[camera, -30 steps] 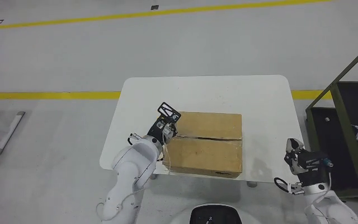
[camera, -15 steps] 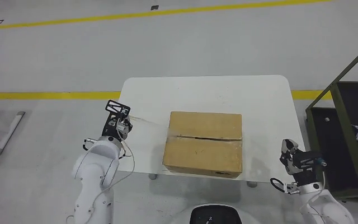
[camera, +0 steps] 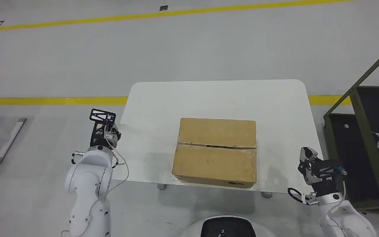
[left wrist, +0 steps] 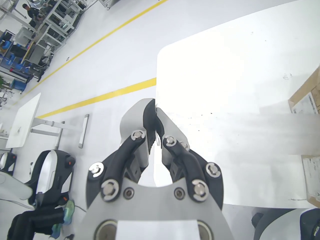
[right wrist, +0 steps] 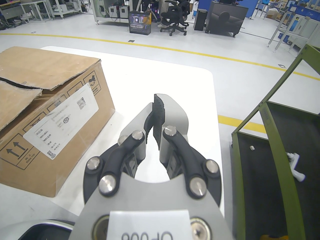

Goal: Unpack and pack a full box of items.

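i work over a white table [camera: 213, 95] with rounded corners, on a pale grey floor crossed by yellow lines [camera: 59, 101]; a green cart [camera: 349, 112] stands at the right edge of the top view, and benches, racks and office chairs fill the hall behind. my left gripper [left wrist: 153, 108] has its jaws together, black pads meeting. it sits at the table's left edge, well apart from the box, and touches neither. a faint hazy band runs over the tabletop from near its tips toward the box; i cannot tell whether anything thin is pinched between the pads. my right gripper [right wrist: 155, 108] also has its jaws together with nothing between them. it hangs at the lower right of the top view, its fingers just inside the table's right edge. the cardboard box [camera: 216, 151] stands in the lower middle of the table, near the lower edge. its long axis runs left to right in the top view. its top flaps are folded down, with a dark seam along that axis. the arrows printed on its side point up, next to a white label [right wrist: 62, 118].
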